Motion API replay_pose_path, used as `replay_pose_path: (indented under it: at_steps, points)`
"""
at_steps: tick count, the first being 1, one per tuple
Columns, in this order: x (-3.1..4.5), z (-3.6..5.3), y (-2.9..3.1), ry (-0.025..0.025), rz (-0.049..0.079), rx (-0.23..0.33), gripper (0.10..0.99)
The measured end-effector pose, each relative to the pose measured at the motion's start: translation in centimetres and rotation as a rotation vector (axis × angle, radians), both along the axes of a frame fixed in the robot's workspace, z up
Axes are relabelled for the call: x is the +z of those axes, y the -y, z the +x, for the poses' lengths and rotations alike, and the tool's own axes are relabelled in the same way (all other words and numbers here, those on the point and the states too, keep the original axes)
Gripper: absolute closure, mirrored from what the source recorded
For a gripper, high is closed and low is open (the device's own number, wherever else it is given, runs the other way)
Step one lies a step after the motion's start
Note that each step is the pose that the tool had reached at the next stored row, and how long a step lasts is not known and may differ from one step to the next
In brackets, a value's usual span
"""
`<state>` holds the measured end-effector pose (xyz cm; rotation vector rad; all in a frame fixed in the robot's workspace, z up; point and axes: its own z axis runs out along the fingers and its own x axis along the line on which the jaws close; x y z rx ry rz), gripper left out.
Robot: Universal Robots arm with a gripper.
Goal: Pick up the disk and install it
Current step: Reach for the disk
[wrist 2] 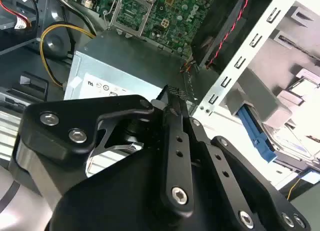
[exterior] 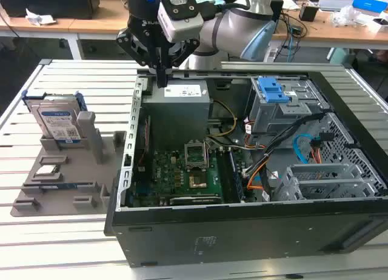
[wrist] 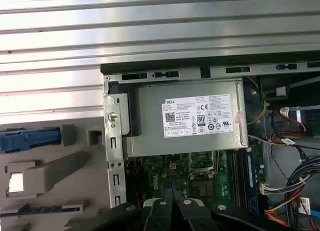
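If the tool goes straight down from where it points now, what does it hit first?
The tool would likely meet the grey metal power supply box with a white label first, near its edge; depth is unclear.

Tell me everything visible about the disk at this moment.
The disk is a silver rectangular drive with a white-and-blue label, framed by a blue plastic carrier. It stands upright on edge in the grey holder tray at the exterior view's left, outside the computer case. Only the tray touches it; the gripper is apart, over the case.
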<state>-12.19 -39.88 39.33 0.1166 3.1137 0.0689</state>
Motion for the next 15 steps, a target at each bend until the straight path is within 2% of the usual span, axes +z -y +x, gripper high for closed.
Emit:
replay_pose_path:
  at_steps: [2, 11, 15]
  points:
    - [0.0, -0.85, 0.0, 0.0001, 0.0, 0.0, 0.98]
    - [0.0, -3.01, 0.0, 0.0, 0.0, 0.0, 0.98]
    - [0.0, -4.82, 0.0, 0.0, 0.0, 0.0, 0.98]
